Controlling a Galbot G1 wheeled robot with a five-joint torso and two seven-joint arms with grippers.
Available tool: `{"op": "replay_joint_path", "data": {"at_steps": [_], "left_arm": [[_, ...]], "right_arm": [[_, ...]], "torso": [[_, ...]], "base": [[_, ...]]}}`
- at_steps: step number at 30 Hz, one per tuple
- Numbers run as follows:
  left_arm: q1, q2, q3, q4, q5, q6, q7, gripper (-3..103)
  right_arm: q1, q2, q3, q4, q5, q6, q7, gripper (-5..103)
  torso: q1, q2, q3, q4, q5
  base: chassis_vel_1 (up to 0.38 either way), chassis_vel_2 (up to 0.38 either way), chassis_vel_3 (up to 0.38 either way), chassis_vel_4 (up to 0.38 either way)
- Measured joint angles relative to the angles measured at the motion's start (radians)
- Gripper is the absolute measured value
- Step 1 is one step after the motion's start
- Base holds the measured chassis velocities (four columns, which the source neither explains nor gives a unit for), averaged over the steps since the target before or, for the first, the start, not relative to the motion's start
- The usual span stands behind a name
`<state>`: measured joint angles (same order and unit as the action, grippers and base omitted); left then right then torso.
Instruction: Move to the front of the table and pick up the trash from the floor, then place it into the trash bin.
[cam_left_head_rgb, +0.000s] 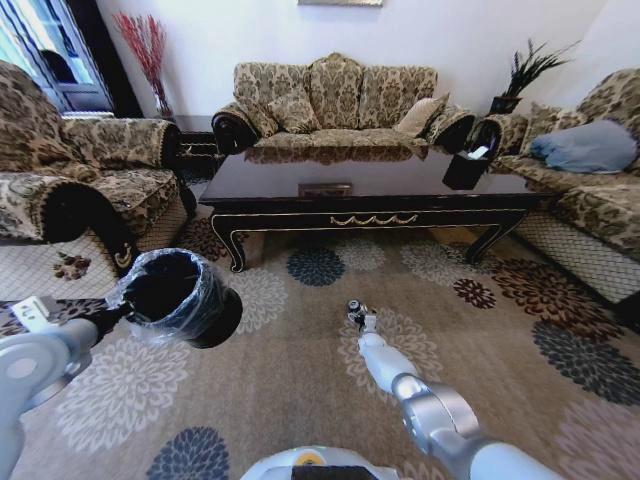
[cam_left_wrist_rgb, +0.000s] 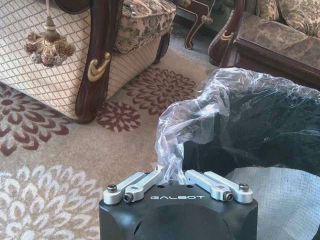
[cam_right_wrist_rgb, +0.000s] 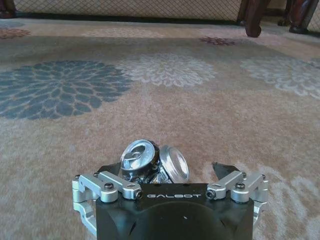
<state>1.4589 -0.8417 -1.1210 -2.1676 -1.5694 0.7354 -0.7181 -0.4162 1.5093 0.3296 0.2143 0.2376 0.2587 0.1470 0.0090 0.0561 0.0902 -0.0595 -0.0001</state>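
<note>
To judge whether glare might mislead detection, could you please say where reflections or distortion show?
Head view: the glossy table mirrors the sofa, and the lens bows the room's edges. Left wrist view: the clear liner of the trash bin, pinched by the left gripper, glints white. Right wrist view: the silvery trash shines inside the open right gripper.
</note>
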Motion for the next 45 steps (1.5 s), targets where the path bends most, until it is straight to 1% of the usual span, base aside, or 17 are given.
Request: {"op": "replay_joint_path", "data": {"at_steps": [4, 8, 10, 14, 18, 21, 24, 29, 34, 38, 45], "left_arm": [[0.005, 0.000, -0.007, -0.005, 0.000, 0.000, 0.000, 2], [0.010, 0.000, -0.014, -0.010, -0.001, 0.000, 0.000, 2], [0.013, 0.000, -0.019, -0.013, -0.002, 0.000, 0.001, 2], [0.014, 0.001, -0.027, -0.015, -0.004, 0.000, 0.002, 2], [0.019, -0.004, -0.034, -0.016, -0.004, 0.000, 0.004, 2], [0.019, -0.007, -0.035, -0.016, -0.004, 0.000, 0.006, 2], [0.018, -0.008, -0.034, -0.014, -0.004, 0.000, 0.007, 2], [0.013, -0.006, -0.023, -0.009, -0.003, 0.000, 0.007, 2], [0.013, -0.002, -0.021, -0.010, -0.001, 0.000, 0.007, 2], [0.019, 0.005, -0.031, -0.010, -0.002, 0.000, 0.007, 2], [0.026, -0.003, -0.034, -0.018, -0.002, 0.000, 0.008, 2]], "right_arm": [[0.019, 0.007, 0.007, -0.023, -0.002, 0.000, -0.017, 100], [0.031, 0.015, -0.003, -0.038, -0.032, 0.000, -0.026, 100], [0.046, 0.022, -0.005, -0.058, -0.070, 0.000, -0.028, 100], [0.070, 0.036, -0.004, -0.076, -0.092, -0.006, -0.027, 100], [0.095, 0.054, -0.006, -0.096, -0.103, -0.037, -0.003, 100], [0.099, 0.058, -0.006, -0.103, -0.103, -0.057, 0.009, 100], [0.097, 0.054, -0.006, -0.105, -0.097, -0.054, 0.007, 100], [0.084, 0.048, -0.010, -0.094, -0.032, 0.005, -0.032, 100], [0.084, 0.044, -0.024, -0.098, -0.026, 0.007, -0.031, 100], [0.084, 0.037, -0.023, -0.102, -0.025, 0.007, -0.034, 100], [0.069, 0.030, -0.019, -0.105, -0.027, 0.006, -0.029, 100]], "torso": [[0.000, 0.000, 0.000, 0.0000, 0.0000], [0.000, 0.000, 0.000, 0.0001, 0.0000], [0.000, 0.000, 0.000, 0.0001, 0.0000], [0.000, 0.000, 0.000, 0.0001, 0.0000], [0.000, 0.000, 0.000, 0.0003, -0.0001], [0.000, 0.000, 0.000, 0.0004, 0.0000], [0.000, 0.000, 0.000, 0.0001, 0.0000], [0.000, 0.000, 0.000, -0.0001, 0.0000], [0.000, 0.000, 0.000, 0.0003, 0.0000], [0.000, 0.000, 0.000, 0.0000, 0.0001], [0.000, 0.000, 0.000, 0.0004, 0.0001]], "base": [[0.000, 0.000, 0.000, 0.000], [0.000, 0.000, 0.000, 0.000], [0.000, 0.000, 0.000, 0.000], [0.000, 0.000, 0.000, 0.000], [0.000, 0.000, 0.000, 0.000], [0.000, 0.000, 0.000, 0.000], [0.000, 0.000, 0.000, 0.000], [0.000, 0.000, 0.000, 0.000], [0.000, 0.000, 0.000, 0.000], [0.000, 0.000, 0.000, 0.000], [-0.027, 0.019, 0.022, -0.021]]}}
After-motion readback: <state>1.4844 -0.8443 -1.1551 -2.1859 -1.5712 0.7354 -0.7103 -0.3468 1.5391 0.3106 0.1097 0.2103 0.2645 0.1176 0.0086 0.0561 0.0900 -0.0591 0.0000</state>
